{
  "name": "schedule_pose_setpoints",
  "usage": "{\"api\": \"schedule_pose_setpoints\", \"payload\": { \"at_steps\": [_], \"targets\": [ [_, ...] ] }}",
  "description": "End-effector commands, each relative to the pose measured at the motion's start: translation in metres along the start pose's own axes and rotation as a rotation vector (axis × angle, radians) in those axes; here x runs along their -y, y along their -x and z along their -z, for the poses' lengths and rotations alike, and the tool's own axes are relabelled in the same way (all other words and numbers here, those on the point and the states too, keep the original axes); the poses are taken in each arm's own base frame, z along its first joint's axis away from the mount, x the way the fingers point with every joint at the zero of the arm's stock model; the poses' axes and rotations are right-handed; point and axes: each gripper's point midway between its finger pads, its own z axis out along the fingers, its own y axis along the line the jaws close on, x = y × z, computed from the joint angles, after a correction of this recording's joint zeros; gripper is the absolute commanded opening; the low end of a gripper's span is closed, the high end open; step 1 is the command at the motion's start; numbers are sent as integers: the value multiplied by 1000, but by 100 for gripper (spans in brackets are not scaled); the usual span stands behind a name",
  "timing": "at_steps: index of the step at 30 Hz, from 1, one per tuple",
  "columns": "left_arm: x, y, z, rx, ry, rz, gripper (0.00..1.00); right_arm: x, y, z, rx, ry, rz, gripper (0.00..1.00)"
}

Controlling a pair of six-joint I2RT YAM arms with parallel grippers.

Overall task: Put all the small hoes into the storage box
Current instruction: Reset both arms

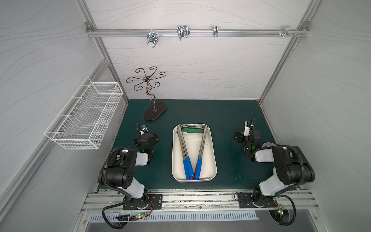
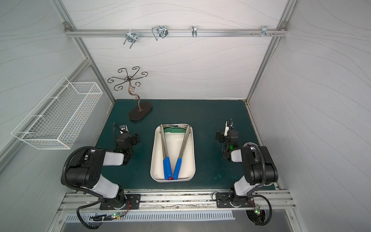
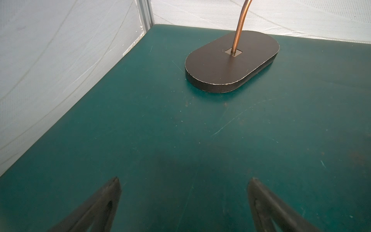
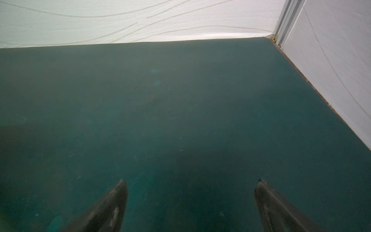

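Observation:
The storage box (image 1: pixel 208 160), a shallow cream-white tray, lies in the middle of the green mat in both top views (image 2: pixel 174 144). Small hoes lie inside it in a V. Their steel shafts (image 1: pixel 202 140) run toward the far end and their blue handles (image 1: pixel 187 166) meet at the near end. Green blades (image 1: pixel 193 130) rest against the far rim. My left gripper (image 3: pixel 184 180) hangs open over bare mat to the left of the box. My right gripper (image 4: pixel 192 182) hangs open over bare mat to the right of it. Neither holds anything.
A dark oval base with a curled copper stand (image 1: pixel 155 113) sits at the back left, just ahead of the left gripper (image 3: pixel 230 62). A white wire basket (image 1: pixel 84 114) hangs on the left wall. Metal hooks (image 1: pixel 182 33) hang on the back rail.

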Motion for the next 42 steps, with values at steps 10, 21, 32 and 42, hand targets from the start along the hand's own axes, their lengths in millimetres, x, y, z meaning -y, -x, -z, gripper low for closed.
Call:
{"api": "schedule_pose_setpoints", "payload": {
  "at_steps": [10,21,32,42],
  "targets": [
    [3,30,-1,92,-12,33,100,-35,3,1,-3,235,71,99],
    [3,30,-1,93,-12,34,100,-8,4,5,40,166,-36,99],
    [3,30,-1,92,-12,33,100,-22,2,-5,-17,151,44,99],
    [3,30,-1,92,-12,33,100,-22,3,-4,-14,156,42,99]
  ]
}}
